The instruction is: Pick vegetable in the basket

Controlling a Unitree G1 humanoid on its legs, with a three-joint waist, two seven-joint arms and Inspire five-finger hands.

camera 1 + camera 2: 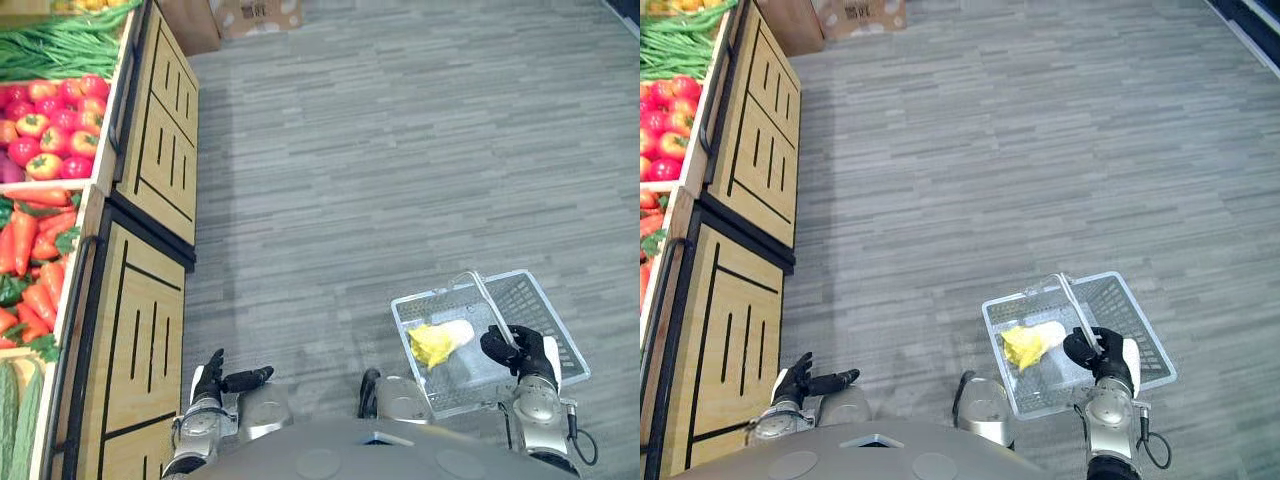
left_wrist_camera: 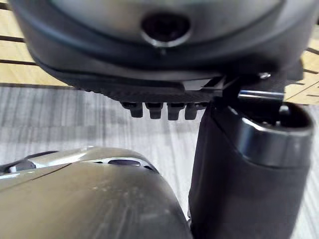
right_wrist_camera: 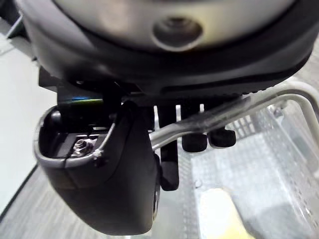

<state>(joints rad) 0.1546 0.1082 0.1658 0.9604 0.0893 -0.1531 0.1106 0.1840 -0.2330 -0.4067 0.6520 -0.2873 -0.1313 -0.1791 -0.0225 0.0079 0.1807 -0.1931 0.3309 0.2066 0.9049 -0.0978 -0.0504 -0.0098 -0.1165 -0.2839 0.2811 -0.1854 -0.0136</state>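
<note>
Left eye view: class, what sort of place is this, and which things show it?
Probably a shop's produce section, perhaps a mock one: wooden stands hold tomatoes, carrots and green beans, and the right hand holds a wire shopping basket.

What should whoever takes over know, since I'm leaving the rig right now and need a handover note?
Left hand: open, holding nothing, low beside the wooden stand.
Right hand: shut on the handle of the wire basket.
Things: one yellow-and-white vegetable lies in the basket. Carrots and tomatoes sit in the stand's bins on the robot's left.
Done: one vegetable is in the basket.
Left: if more are wanted, probably turn to the bins and pick with the left hand.
</note>
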